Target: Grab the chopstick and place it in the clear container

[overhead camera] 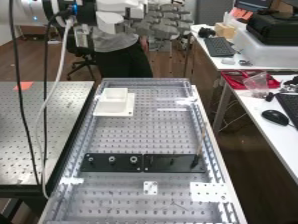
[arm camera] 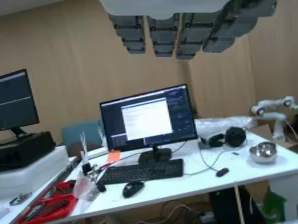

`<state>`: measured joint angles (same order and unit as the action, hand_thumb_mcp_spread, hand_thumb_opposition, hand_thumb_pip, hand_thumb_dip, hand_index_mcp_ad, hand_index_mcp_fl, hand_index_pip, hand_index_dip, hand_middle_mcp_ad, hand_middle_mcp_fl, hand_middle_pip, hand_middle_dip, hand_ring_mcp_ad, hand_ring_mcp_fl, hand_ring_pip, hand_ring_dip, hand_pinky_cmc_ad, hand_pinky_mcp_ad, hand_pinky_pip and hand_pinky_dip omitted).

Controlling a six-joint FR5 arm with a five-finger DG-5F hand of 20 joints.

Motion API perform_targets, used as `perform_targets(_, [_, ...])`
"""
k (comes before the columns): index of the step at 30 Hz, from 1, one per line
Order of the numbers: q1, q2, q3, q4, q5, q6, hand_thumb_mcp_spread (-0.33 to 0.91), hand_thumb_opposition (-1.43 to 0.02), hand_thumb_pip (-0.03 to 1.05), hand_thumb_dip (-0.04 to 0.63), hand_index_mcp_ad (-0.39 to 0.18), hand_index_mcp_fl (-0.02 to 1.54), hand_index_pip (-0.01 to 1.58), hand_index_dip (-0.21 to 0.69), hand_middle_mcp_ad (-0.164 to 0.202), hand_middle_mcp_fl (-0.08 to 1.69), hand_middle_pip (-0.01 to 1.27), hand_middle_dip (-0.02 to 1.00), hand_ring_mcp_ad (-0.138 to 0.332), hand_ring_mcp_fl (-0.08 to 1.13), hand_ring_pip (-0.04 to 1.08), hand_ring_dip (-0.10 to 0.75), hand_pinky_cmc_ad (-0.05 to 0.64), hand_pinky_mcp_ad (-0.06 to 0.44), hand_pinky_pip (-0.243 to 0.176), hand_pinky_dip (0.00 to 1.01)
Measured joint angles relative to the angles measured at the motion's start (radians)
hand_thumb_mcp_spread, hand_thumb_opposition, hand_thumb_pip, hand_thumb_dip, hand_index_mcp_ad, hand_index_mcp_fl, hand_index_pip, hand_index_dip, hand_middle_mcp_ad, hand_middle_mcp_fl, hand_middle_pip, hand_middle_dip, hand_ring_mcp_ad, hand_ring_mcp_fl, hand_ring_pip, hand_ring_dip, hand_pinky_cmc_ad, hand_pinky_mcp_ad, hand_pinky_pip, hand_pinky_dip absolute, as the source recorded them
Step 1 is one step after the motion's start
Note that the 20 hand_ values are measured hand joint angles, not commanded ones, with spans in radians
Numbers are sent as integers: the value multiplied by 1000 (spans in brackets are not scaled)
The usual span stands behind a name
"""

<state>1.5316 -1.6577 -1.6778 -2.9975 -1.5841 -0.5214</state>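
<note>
In the high view the hand (overhead camera: 166,22) is high at the top, beyond the far end of the bench and well away from the chopstick. Its fingers are straight, with nothing held, and the wrist view has the hand (arm camera: 174,35) with fingers hanging straight too. The thin, pale chopstick (overhead camera: 201,141) stands nearly upright, leaning slightly, its lower end at the right end of a black plate (overhead camera: 174,163). A small, square, whitish container (overhead camera: 114,96) sits on a white base at the bench's far left.
A perforated metal bench (overhead camera: 143,135) carries the black plate with several round fittings and white plates nearer the front. Another perforated table (overhead camera: 50,135) adjoins on the left. On the right, desks hold a keyboard (overhead camera: 219,46), a mouse (overhead camera: 275,117) and a red tray (overhead camera: 233,79).
</note>
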Motion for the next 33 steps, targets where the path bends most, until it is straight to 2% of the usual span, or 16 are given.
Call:
perform_targets(3, [-9, -19, -28, 47, -8, 64, 7, -37, 14, 9, 7, 23, 14, 16, 93, -10, 2, 45, 63, 19, 17, 19, 31, 51, -10, 12])
perform_targets(4, [-11, -24, -38, 66, -8, 85, 61, -157, 99, 10, 7, 23, 14, 16, 93, -16, 10, 45, 65, 17, 19, 19, 31, 51, -10, 17])
perform_targets(6, [-19, -40, -60, 121, -10, 134, 164, -309, 305, 17, 9, 23, 14, 19, 91, -14, 40, 42, 72, 16, 19, 16, 31, 58, -10, 23])
perform_targets(8, [-26, -64, -82, 182, -6, 196, 182, -440, 318, 14, 12, 16, 16, 35, 89, -12, 70, 40, 91, 24, 40, 12, 51, 84, -23, 38])
perform_targets(9, [-28, -70, -86, 193, -2, 210, 202, -506, 326, 17, 21, 14, 21, 44, 89, -10, 84, 44, 103, 23, 56, 12, 65, 119, -24, 37])
perform_targets(11, [-32, -91, -99, 232, 10, 259, 215, -571, 393, 21, 23, 16, 26, 79, 93, -12, 87, 65, 127, 21, 59, 5, 110, 147, -51, 61])
perform_targets(13, [-35, -109, -108, 264, 19, 304, 218, -604, 473, 23, 23, 16, 42, 140, 89, -9, 106, 96, 129, 17, 52, -2, 162, 187, -75, 75])
perform_targets(16, [-41, -143, -125, 333, 45, 390, 250, -639, 522, 51, 23, 12, 52, 201, 93, 49, 120, 143, 145, 7, 70, -2, 197, 230, -75, 77])
perform_targets(17, [-44, -157, -133, 367, 61, 423, 253, -651, 548, 70, 23, 12, 54, 225, 89, 73, 117, 161, 145, 5, 79, -2, 195, 229, -75, 87])
perform_targets(18, [-44, -161, -135, 378, 67, 433, 253, -663, 571, 77, 23, 24, 65, 244, 93, 87, 120, 188, 147, 5, 80, -2, 194, 239, -73, 91])
perform_targets(19, [-46, -173, -142, 406, 83, 459, 258, -675, 583, 99, 23, 38, 72, 284, 93, 113, 120, 234, 150, 5, 77, -2, 211, 250, -89, 87])
perform_targets(20, [-48, -185, -147, 436, 105, 487, 260, -675, 588, 94, 23, 42, 72, 314, 93, 138, 117, 255, 150, 5, 77, -2, 229, 250, -91, 98])
perform_targets(22, [-51, -202, -153, 462, 137, 526, 257, -682, 651, 119, 23, 56, 72, 337, 93, 197, 117, 304, 152, 9, 80, -2, 227, 250, -91, 103])
perform_targets(27, [-58, -249, -156, 511, 222, 616, 272, -707, 717, 176, 23, 86, 87, 347, 93, 265, 117, 436, 152, 10, 93, 21, 246, 251, -94, 124])
perform_targets(30, [-58, -274, -156, 555, 289, 656, 290, -707, 747, 223, 23, 138, 194, 344, 93, 291, 117, 480, 150, 14, 101, 56, 250, 251, -93, 133])
perform_targets(33, [-57, -299, -151, 591, 351, 685, 290, -707, 791, 262, 23, 206, 351, 276, 93, 374, 126, 511, 154, 54, 101, 101, 244, 244, -103, 141])
